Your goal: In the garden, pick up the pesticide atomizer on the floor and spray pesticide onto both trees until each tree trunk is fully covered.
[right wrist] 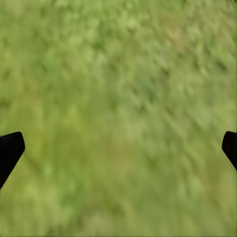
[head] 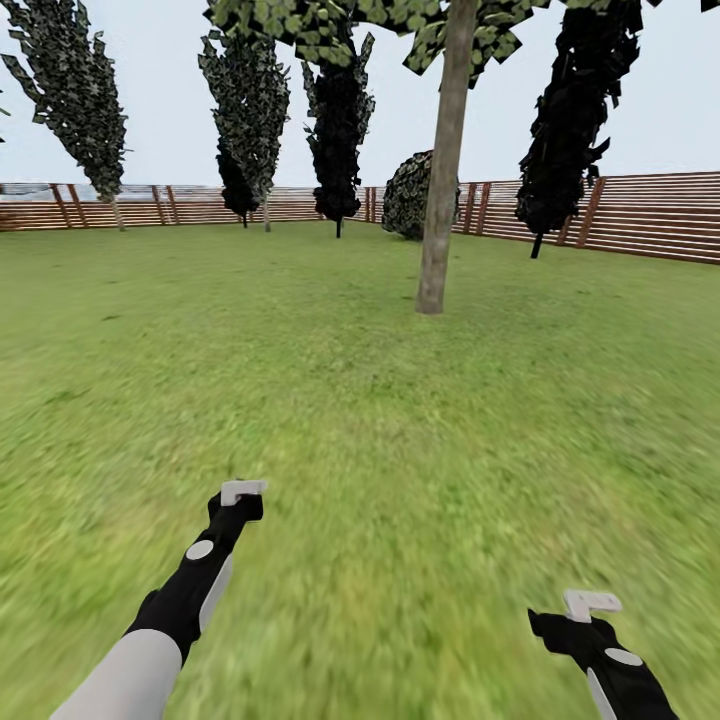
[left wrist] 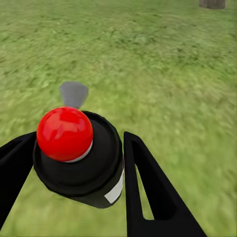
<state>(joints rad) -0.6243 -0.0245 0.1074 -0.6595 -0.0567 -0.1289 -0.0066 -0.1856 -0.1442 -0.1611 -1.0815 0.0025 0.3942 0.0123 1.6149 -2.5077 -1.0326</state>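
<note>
The pesticide atomizer (left wrist: 79,163) is a small black canister with a red ball (left wrist: 64,133) on top and a grey nozzle. My left gripper (left wrist: 74,140) is shut on it, one black finger on each side. In the head view the left gripper (head: 243,492) hovers low over the grass. A tree with a straight grey-brown tree trunk (head: 442,200) stands ahead and to the right, several metres off, and its base (left wrist: 212,3) also shows in the left wrist view. My right gripper (head: 590,603) is open over bare grass, its fingertips (right wrist: 11,148) wide apart.
Green lawn (head: 360,400) spreads all around. A brown slatted fence (head: 640,215) rings the far side. Dark narrow cypress-like trees (head: 340,130) and a round bush (head: 408,195) stand along the fence.
</note>
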